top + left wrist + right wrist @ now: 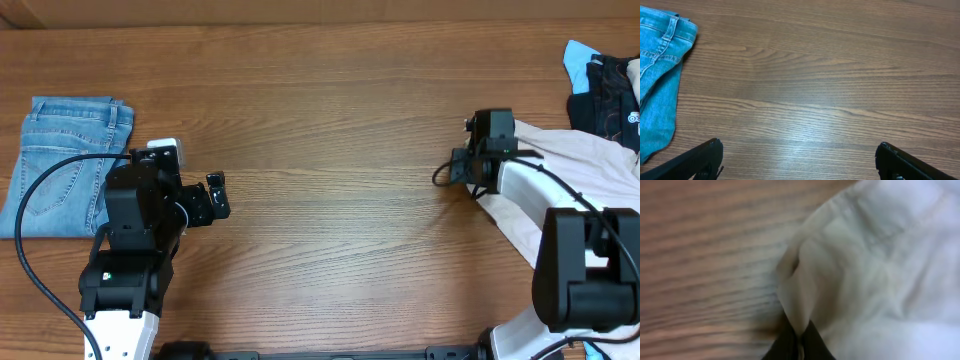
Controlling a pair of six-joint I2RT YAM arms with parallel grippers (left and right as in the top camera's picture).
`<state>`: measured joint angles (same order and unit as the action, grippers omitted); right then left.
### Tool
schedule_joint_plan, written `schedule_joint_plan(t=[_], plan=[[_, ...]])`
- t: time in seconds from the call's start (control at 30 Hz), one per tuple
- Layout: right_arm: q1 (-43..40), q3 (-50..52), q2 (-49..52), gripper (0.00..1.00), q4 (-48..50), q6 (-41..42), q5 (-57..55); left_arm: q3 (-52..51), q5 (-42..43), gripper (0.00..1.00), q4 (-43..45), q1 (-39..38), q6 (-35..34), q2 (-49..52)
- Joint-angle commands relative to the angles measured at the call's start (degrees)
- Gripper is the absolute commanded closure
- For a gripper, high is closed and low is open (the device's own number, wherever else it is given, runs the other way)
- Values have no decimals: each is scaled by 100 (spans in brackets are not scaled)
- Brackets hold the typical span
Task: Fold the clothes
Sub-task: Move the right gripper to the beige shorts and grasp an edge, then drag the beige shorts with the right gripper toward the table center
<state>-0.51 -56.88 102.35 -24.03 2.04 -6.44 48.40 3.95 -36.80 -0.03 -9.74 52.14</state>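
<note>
The right tool (799, 339) pinches a thin fold of the shorts (590, 160) near the right edge of the worktop (330, 120). So slight a hold may slip when pulled, or the dragged cloth may snag the dark clothes (600, 105) in the far right corner. The left tool (799, 155) hangs spread over smooth wood beside the jeans (60, 165).

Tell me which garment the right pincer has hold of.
The beige shorts, their edge pinched in the right pincer; the folded blue jeans and black patterned garments lie untouched.
</note>
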Motion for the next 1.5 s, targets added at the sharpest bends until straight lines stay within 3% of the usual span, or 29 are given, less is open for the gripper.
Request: schedule_joint_plan(t=[0.0,0.2,0.33,0.37,0.4,0.43,0.47,0.5,0.7,0.83,1.03,1.27,1.47], plan=[[234,-1014,-669,96,-450,160,-63,138,59,0,87,-42,-107,-2],[1040,-2573,-793,96,-1001,164,-59,138,57,0,286,-42,-105,-2],[1834,-3067,-791,96,323,164,-59,138,55,0,584,-42,-105,-2],[1941,-3067,-765,91,549,166,-59,138,55,0,645,-42,-105,-2],[2013,-3067,-723,57,678,166,-59,138,55,0,734,-42,-105,-2],[2041,-3067,-699,36,708,164,-59,138,55,0,791,-42,-103,-2],[2055,-3062,-654,7,673,164,-59,138,57,0,872,-42,-105,-2],[2055,-3062,-643,0,522,162,-66,138,57,0,935,-42,-105,-2],[1775,-3062,-835,0,-529,168,-649,138,63,0,997,-42,-120,-2],[1329,-3062,-1231,0,-1961,354,-581,138,151,0,968,-42,-181,-2],[1071,-2533,-1241,0,-4133,507,837,136,586,0,957,-42,-343,96],[1440,-852,-1241,0,-3687,527,907,136,671,0,951,-42,-772,260],[1563,664,-1222,0,-1930,527,647,136,796,0,916,-42,-811,260]])
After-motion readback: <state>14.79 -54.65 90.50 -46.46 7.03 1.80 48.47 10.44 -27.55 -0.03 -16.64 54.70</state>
